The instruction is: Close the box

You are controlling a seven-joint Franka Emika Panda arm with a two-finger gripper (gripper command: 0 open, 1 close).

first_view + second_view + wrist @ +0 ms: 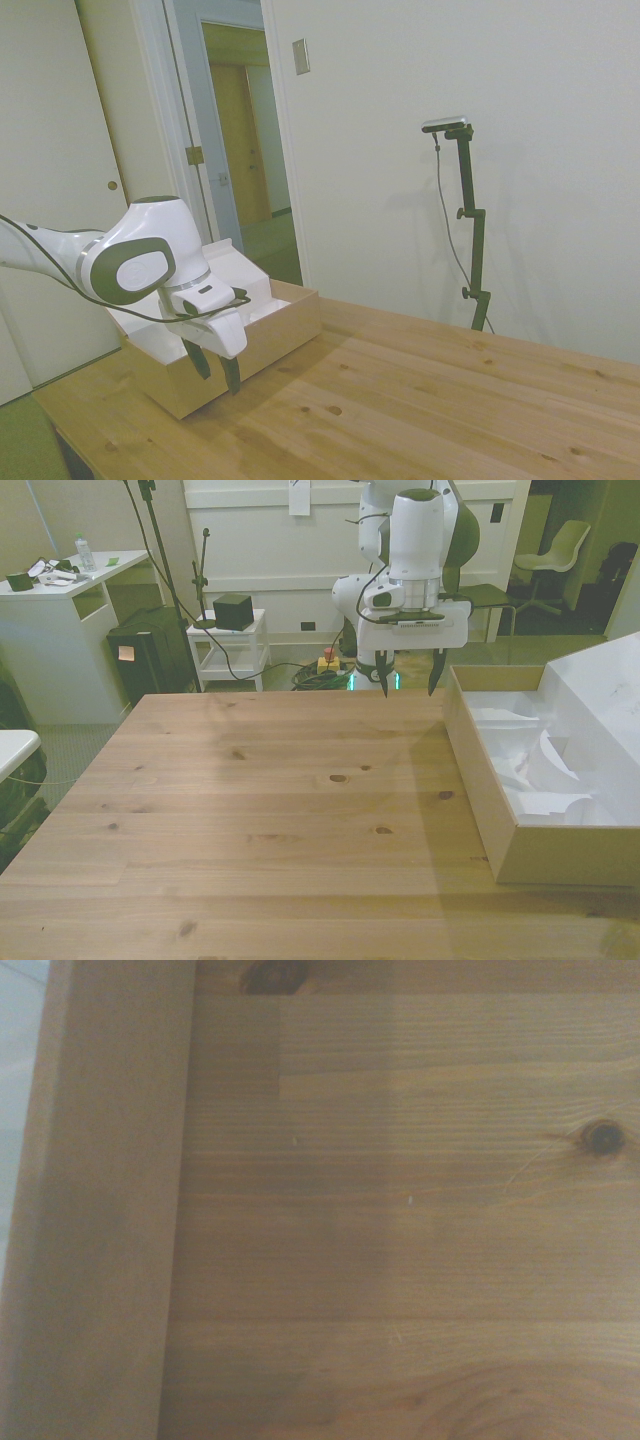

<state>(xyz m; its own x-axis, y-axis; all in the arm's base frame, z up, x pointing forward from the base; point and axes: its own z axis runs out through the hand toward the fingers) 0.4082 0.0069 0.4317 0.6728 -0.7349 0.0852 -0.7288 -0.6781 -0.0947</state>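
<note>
We get even indoor light with a yellow-green cast in side and front views, both fairly sharp, and a soft shadow band lies on the table (300,810) beside the box (480,780) in the front view. White box lining looks nearly washed out. Wrist view is dim, soft, slightly blurred, wood grain still readable

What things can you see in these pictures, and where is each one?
box: one, tan cardboard with white lining, open, on the table at the front view's right
lid: one, white inside, raised along the box's far side
table: one, light wood with dark knots, under everything
trolley: one, white, behind the table, with a black cube on top
chair: one, pale, far back
arm: one, white
claw: one, dark fingers spread open, just above the table beside the box
</note>
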